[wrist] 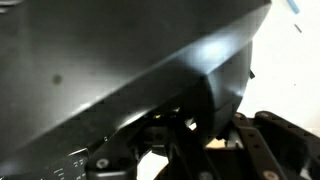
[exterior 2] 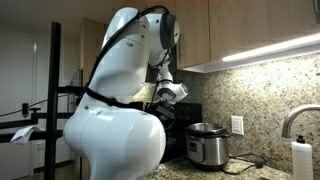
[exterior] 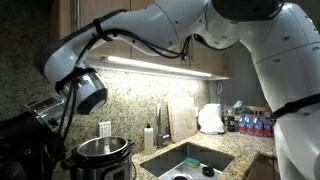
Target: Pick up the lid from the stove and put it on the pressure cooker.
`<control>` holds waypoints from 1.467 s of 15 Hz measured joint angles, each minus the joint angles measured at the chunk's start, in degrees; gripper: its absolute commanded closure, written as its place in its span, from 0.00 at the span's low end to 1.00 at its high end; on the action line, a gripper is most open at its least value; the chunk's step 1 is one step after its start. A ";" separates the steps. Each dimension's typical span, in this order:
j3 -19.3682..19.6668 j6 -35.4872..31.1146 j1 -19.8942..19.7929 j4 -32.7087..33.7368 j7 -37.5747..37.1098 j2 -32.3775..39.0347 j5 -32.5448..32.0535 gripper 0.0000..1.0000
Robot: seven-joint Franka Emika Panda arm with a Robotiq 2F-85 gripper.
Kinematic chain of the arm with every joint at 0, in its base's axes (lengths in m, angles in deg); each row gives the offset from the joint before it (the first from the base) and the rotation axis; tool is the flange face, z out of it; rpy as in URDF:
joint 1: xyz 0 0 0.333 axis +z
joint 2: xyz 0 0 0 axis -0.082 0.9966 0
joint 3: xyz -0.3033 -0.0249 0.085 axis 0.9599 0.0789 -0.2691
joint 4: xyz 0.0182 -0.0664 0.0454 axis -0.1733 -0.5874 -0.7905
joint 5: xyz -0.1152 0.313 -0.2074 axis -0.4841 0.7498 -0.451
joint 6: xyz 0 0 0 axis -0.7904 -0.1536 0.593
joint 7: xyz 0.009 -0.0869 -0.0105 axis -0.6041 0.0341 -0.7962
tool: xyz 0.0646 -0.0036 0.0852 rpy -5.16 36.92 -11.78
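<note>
Arm [exterior 2: 115, 110]: white, fills much of both exterior views, bent down toward stove [exterior: 18, 140]. Counter [exterior: 232, 155]: speckled granite, steel sink [exterior: 188, 160] set in it. Pressure cooker [exterior: 102, 155]: upright on counter, just beside stove, top open. Gripper [exterior: 42, 110]: low over stove, spread or closed cannot tell. Black glossy surface fills most of wrist view. Lid: most likely held in the gripper, over stove.

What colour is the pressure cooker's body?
The pressure cooker is brushed steel with a black rim, clearest in an exterior view.
</note>
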 measured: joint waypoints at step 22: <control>-0.66 -33.69 1.53 -19.97 31.94 -25.51 65.04 0.97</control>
